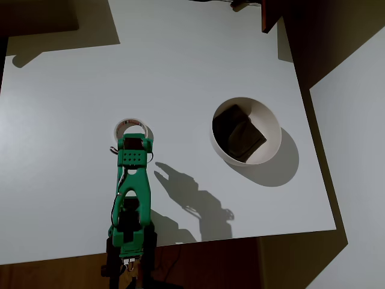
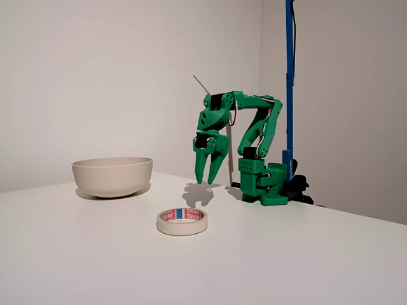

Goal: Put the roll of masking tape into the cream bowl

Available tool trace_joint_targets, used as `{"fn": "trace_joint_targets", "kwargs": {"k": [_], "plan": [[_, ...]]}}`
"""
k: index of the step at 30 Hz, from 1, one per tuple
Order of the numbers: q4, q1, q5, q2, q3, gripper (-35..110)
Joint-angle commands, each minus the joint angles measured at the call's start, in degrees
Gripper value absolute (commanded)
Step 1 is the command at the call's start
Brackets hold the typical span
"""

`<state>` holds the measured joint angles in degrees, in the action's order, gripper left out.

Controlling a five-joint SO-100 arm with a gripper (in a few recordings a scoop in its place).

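The roll of masking tape (image 2: 182, 222) lies flat on the white table, a cream ring with a reddish core. In the overhead view the roll of masking tape (image 1: 126, 124) peeks out from under the green arm's head. My gripper (image 2: 206, 182) hangs above the table behind the roll, fingers pointing down, slightly open with nothing between them. From above, the gripper (image 1: 133, 136) is mostly hidden by the wrist. The cream bowl (image 1: 274, 126) sits to the right with a dark square patch (image 1: 239, 133) inside. In the fixed view the cream bowl (image 2: 112, 176) stands left of the arm.
The white table (image 1: 72, 180) ends at a front edge near the arm's base (image 1: 129, 238) and at a right edge just past the bowl. A blue pole (image 2: 289, 76) rises behind the arm's base (image 2: 264, 184). Bare tabletop lies between roll and bowl.
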<state>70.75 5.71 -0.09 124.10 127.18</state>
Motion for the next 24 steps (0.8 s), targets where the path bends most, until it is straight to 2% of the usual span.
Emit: {"fn": "trace_joint_targets", "kwargs": {"k": [1, 24], "plan": [[-0.09, 0.79, 0.00, -5.36, -8.17, 15], [-9.93, -0.88, 0.26, -21.88, -9.93, 15]]}}
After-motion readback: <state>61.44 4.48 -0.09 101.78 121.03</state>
